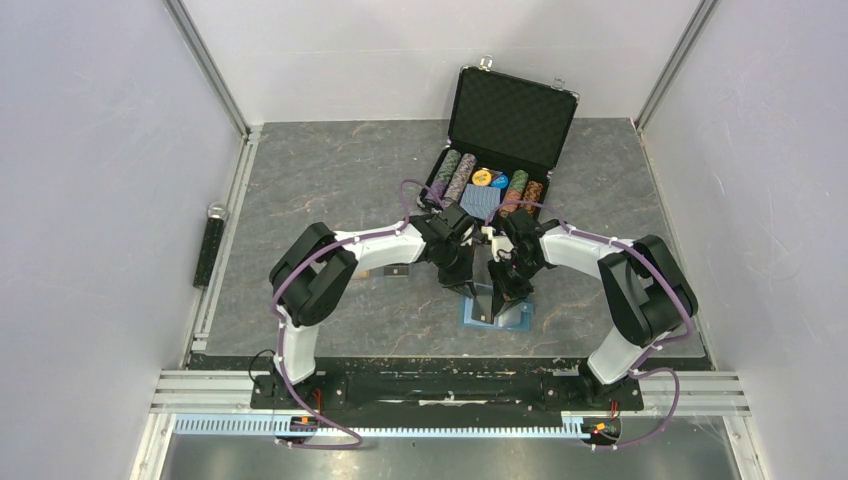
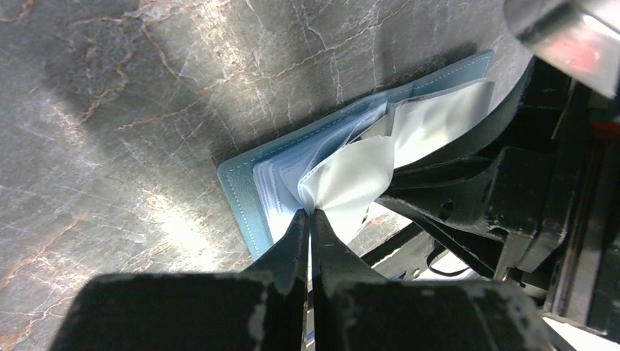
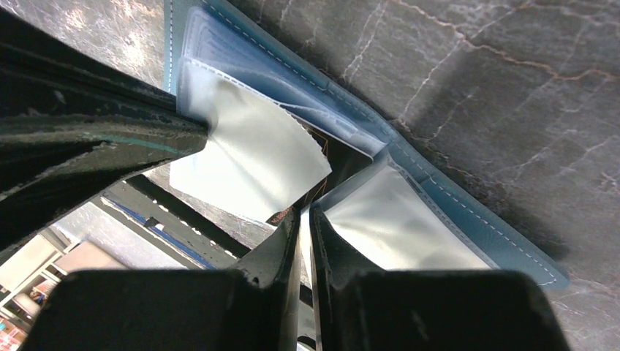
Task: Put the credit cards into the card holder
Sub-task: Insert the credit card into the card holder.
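Top view: even, diffuse light, faint shadows, sharp. Wrist views: contrastier; bright glare patches on table [image 2: 168,219], holder [image 2: 241,191] sleeves blown white; dark shadow beside holder; left gripper [image 2: 310,216] close to lens, soft.

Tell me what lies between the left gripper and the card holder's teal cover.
Clear sleeves of the card holder: the left gripper is shut on the top one's edge, holding it up off the cover. The left wrist view shows it.

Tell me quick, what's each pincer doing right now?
Left pincer: closed, pinching a plastic sleeve of the card holder.
Right pincer: closed, apparently pinching a second sleeve of it.
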`<state>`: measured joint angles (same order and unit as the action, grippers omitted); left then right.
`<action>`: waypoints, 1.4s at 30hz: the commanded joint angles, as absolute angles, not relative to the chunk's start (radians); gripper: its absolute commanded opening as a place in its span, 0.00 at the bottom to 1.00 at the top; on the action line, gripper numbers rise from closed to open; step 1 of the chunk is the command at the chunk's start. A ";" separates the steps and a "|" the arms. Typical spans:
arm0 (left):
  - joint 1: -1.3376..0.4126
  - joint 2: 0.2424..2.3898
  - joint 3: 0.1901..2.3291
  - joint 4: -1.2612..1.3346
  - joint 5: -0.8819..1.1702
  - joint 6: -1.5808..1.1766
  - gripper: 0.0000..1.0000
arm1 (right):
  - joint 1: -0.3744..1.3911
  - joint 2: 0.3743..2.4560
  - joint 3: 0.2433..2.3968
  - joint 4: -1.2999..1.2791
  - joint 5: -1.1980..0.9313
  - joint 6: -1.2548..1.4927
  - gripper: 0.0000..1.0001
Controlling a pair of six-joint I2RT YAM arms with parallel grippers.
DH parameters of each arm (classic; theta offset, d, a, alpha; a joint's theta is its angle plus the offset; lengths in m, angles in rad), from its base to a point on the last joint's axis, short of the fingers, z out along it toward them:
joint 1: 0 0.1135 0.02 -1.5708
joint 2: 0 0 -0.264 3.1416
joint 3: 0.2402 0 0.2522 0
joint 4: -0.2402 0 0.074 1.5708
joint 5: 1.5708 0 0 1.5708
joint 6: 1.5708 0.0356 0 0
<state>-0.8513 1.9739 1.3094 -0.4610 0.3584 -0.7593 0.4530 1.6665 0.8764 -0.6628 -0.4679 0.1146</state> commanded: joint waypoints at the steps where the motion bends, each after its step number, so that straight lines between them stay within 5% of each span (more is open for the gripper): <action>1: -0.861 1.913 1.338 -0.421 0.393 -0.745 0.02 | 0.453 1.642 0.904 -0.630 -0.471 0.117 0.11; 17: -0.805 1.817 1.288 -0.573 0.340 -0.661 0.03 | 0.443 1.608 0.921 -0.575 -0.482 0.152 0.16; 25: -0.811 1.844 1.315 -0.514 0.399 -0.702 0.31 | 0.442 1.621 0.891 -0.571 -0.443 0.128 0.16; 42: -0.838 1.890 1.326 -0.396 0.499 -0.771 0.29 | 0.411 1.575 0.917 -0.547 -0.518 0.163 0.15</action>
